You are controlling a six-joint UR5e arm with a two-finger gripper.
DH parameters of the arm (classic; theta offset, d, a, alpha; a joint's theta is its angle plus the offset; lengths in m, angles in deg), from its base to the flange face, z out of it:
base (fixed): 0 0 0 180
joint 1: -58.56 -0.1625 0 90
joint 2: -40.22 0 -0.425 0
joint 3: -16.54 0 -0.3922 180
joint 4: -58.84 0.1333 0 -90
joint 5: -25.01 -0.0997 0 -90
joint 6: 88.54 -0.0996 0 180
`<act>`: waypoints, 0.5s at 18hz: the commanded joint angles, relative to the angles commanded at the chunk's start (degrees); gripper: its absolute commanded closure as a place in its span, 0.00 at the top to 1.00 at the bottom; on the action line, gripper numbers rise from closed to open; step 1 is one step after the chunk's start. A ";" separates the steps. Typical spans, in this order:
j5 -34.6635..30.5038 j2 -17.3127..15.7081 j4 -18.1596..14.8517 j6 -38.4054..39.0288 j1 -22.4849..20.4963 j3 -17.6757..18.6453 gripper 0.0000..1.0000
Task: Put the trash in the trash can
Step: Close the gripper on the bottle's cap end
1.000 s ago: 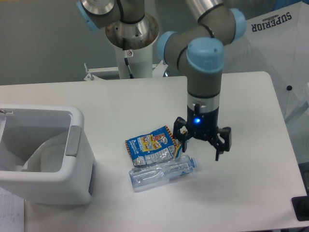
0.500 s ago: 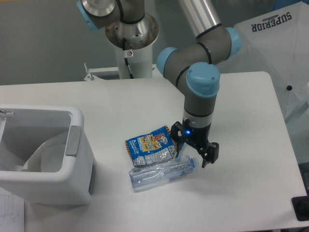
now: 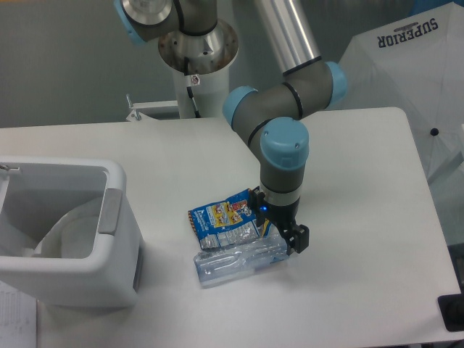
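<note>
Your crushed bottle (image 3: 241,262) lies on the table (image 3: 362,217), touching the snack wrapper (image 3: 226,219), well apart from the trash can (image 3: 72,239). The gripper (image 3: 279,230) is still above its cap end, fingers apart. Closing down there may pinch the wrapper edge or squirt the slick bottle sideways.

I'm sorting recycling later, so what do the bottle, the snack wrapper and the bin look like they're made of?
The bottle looks like thin clear plastic: see-through and dented. The snack wrapper seems to be glossy printed film, possibly foil-lined: crinkled, with bright glints. The trash can appears to be smooth white moulded plastic with a rounded rim and a grey handle.
</note>
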 joint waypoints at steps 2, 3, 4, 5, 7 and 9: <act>-0.18 0.97 0.09 0.00 0.18 0.00 1.00; -0.09 0.88 0.00 0.00 0.18 0.09 1.00; -0.18 1.06 0.09 0.26 0.27 0.09 1.00; -0.18 1.23 0.09 0.53 0.27 0.09 1.00; -0.09 1.76 0.18 0.71 0.97 0.09 1.00; -0.09 2.02 0.18 0.71 0.97 0.09 1.00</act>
